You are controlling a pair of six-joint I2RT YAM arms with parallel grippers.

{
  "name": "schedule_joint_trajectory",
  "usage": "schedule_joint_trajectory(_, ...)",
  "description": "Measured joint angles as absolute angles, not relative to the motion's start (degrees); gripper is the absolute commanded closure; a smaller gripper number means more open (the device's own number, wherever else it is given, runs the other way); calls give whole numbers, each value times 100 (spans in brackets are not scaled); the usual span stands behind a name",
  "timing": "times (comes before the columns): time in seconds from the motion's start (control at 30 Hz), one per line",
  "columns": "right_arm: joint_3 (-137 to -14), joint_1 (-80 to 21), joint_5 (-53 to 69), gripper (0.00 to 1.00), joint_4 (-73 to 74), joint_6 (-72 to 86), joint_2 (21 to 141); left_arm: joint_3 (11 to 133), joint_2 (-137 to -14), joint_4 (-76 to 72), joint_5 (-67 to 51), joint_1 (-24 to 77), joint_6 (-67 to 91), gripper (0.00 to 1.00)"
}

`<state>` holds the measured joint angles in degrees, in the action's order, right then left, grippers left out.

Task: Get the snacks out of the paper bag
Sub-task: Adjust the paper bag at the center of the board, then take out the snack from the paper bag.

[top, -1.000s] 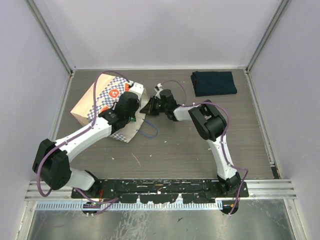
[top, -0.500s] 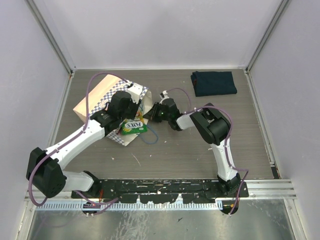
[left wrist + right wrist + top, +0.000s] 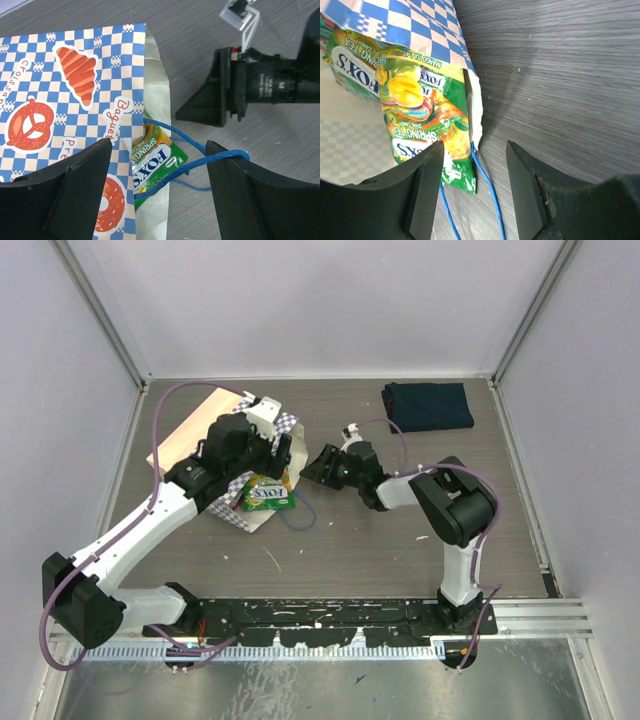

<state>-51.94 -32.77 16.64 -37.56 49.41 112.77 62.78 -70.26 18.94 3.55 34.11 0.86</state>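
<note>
The paper bag (image 3: 185, 440) lies on its side, mouth toward the right gripper (image 3: 474, 155), whose jaws stand apart, empty. Two green snacks (image 3: 427, 115) poke out lengthwise just ahead of it, perhaps more hidden inside; the left gripper (image 3: 157, 160), also spread and empty, hovers above the mouth

paper bag (image 3: 65, 100): blue/cream checks, orange-red croissant and pretzel prints, plain cream inside. cord handles (image 3: 225, 155) blue. snack packets (image 3: 425, 115): green with yellow-orange fruit art, white logo. cloth (image 3: 428, 406) dark navy. desk (image 3: 380, 540) grey wood grain. left pincer (image 3: 157, 147), right pincer (image 3: 475, 147) black.
</note>
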Motion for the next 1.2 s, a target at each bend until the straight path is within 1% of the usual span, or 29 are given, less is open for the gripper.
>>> schedule_joint_trajectory(0.17,-4788,-3183,1868,43,-3920,4504,10825,6278,-7140,1874,287,3411,84,25)
schedule_joint_trajectory(0.33,-4856,-3328,2517,43,-4331,4300,10908,6278,-7177,1861,285,3411,86,24)
schedule_joint_trajectory(0.43,-5076,-3459,2696,44,-4414,4235,11080,6278,-7175,1852,331,3411,93,23)
schedule_joint_trajectory(0.6,-5518,-3570,2727,44,-4416,4217,11493,6278,-7113,1850,443,3411,183,23)
schedule_joint_trajectory(0.97,-5795,-3579,2447,44,-4313,4215,12097,6278,-7008,1855,622,3411,239,23)
schedule_joint_trajectory(1.13,-5913,-3662,2484,47,-4414,4246,12243,6278,-7008,1855,624,3411,239,23)
schedule_joint_trajectory(1.2,-5959,-3708,2526,52,-4543,4303,12331,6278,-7008,1855,626,3411,239,23)
